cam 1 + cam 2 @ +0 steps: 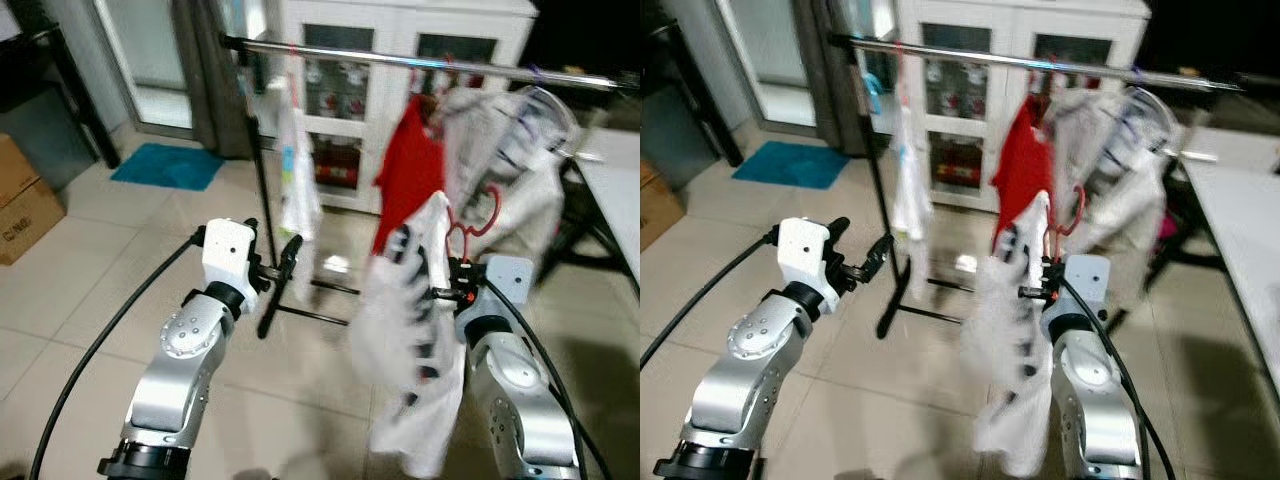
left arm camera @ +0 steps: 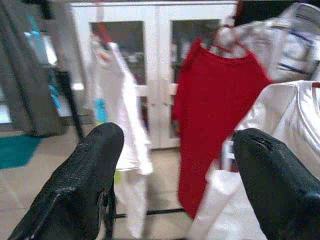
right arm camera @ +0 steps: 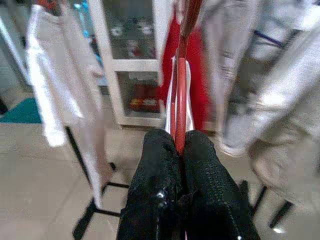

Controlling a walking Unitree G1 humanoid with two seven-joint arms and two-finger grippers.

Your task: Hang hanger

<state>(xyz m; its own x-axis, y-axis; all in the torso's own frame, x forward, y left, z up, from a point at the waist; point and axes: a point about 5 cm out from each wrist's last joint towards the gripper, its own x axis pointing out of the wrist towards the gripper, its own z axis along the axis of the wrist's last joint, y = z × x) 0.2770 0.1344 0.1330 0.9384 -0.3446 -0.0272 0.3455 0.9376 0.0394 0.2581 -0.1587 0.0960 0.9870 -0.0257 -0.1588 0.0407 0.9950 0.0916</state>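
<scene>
A red hanger (image 3: 181, 95) carries a white shirt with dark print (image 1: 410, 330). My right gripper (image 3: 180, 142) is shut on the hanger's stem just below the hook (image 1: 484, 214), holding it up in front of the clothes rail (image 1: 400, 58) and well below it. Hanging on that rail are a red shirt (image 1: 410, 170), a narrow white garment (image 1: 297, 180) and pale garments (image 1: 515, 170) at the right end. My left gripper (image 1: 858, 242) is open and holds nothing, raised in front of the rack's left post (image 1: 262, 170).
A white glass-door cabinet (image 1: 390, 25) stands behind the rack. The rack's black foot (image 1: 300, 312) lies on the tiled floor. To the left are a cardboard box (image 1: 20, 205) and a blue mat (image 1: 165, 165). A white table (image 1: 615, 190) stands at the right.
</scene>
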